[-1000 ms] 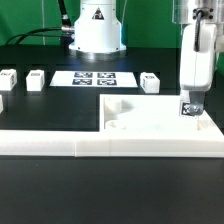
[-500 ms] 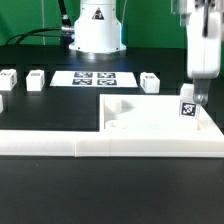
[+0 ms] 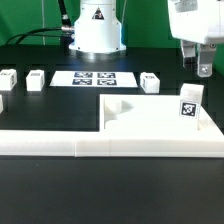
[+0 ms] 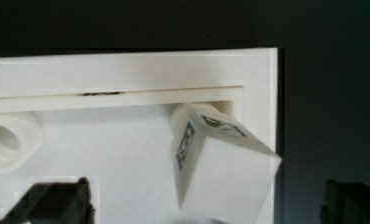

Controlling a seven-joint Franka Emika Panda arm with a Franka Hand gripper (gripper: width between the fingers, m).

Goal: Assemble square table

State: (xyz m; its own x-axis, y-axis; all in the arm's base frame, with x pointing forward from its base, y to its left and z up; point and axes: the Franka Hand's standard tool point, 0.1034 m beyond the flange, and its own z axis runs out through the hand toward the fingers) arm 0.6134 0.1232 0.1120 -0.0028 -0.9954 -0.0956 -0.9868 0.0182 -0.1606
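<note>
- The tool [image 3: 197, 66] has lifted clear of the leg [image 3: 189, 103] it was down on a second ago. It now hangs above the leg with jaws spread wide, holding nothing.
- The leg stays put, standing on the square slab [image 3: 150, 118] with its tag facing the exterior camera.
- The slab lies flat on the black tabletop [image 3: 40, 112], toward the edge on the exterior view's right, against the long white wall [image 3: 60, 143].
- Spare legs [image 3: 37, 79] and the marker board [image 3: 92, 77] sit farther back.
</note>
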